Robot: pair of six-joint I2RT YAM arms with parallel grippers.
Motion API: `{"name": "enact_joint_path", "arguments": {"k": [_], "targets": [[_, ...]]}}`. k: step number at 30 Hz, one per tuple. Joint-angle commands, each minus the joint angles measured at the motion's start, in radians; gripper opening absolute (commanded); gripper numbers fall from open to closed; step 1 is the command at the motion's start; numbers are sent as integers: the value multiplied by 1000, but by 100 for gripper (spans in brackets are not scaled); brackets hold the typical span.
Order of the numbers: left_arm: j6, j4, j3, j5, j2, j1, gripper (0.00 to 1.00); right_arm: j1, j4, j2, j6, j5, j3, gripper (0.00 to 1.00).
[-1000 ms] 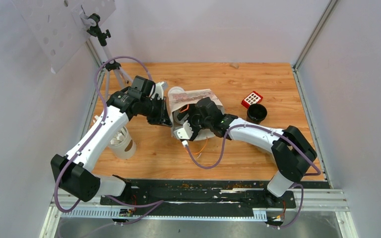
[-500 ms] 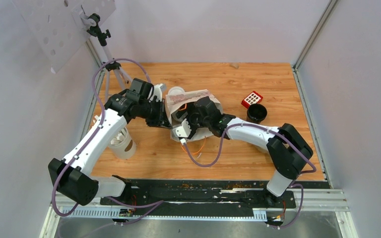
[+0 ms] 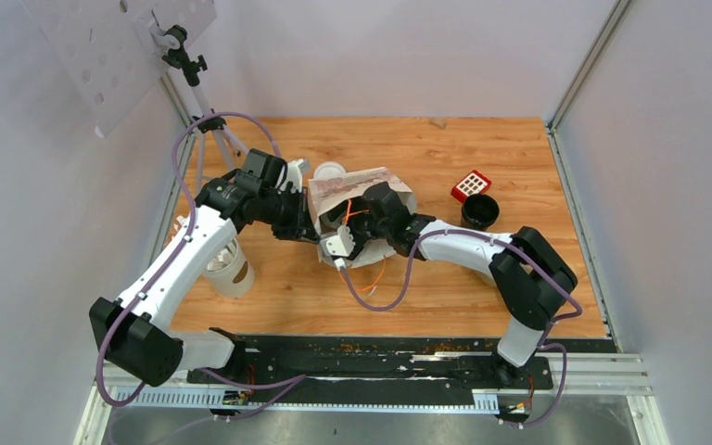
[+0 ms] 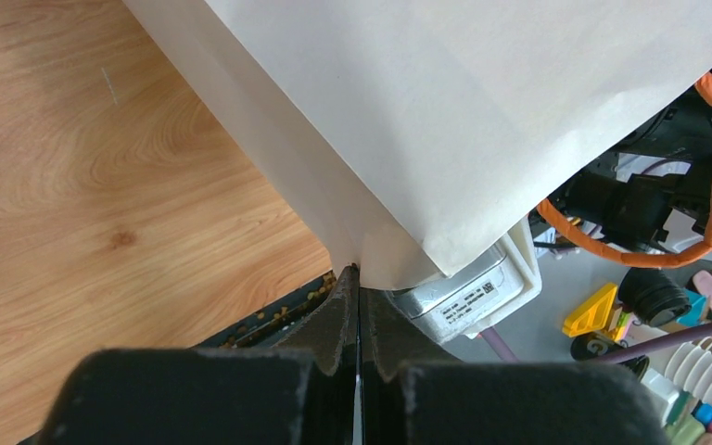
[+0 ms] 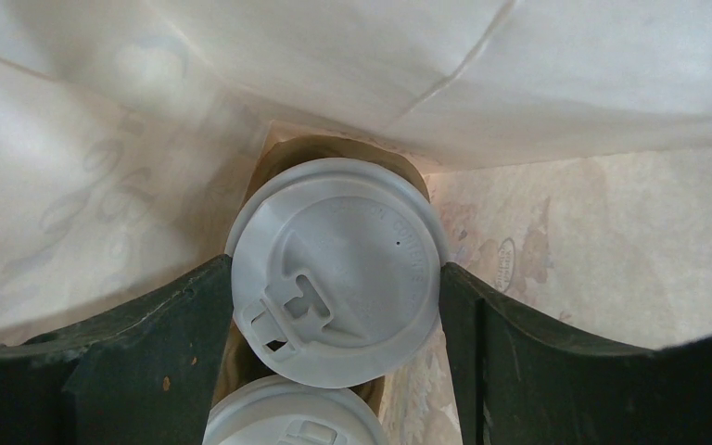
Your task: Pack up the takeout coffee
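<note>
Seating a lidded cup (image 5: 334, 269) in the paper bag (image 5: 565, 74) is judged the step in hand. It is clasped mid-frame by the right gripper (image 5: 336, 283), with a second cup (image 5: 287, 422) just below, and the bag's edge is pinched by the left gripper (image 4: 359, 287). Next, if bottomed (unclear), release is called for.

The second cup's lid (image 5: 289, 419) was cut off by the right wrist view's bottom edge. From above, we found the paper bag (image 3: 363, 182) hiding it and the first cup (image 5: 334, 269); the left arm (image 3: 178, 260) covered part of the pale cup (image 3: 236, 273).
</note>
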Motion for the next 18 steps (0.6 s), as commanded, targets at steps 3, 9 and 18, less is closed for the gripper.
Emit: {"name": "enact_joint_path", "arguments": {"k": [3,9,18], "targets": [[-14,19,2,18,-36,3,0,-4,55,35,42,-8,40,73],[-13,11,4,13,-45,3,0,-9,106,48,37,-2,16,73],[-15,4,2,18,-50,3,0,-16,156,74,49,0,2,73]]}}
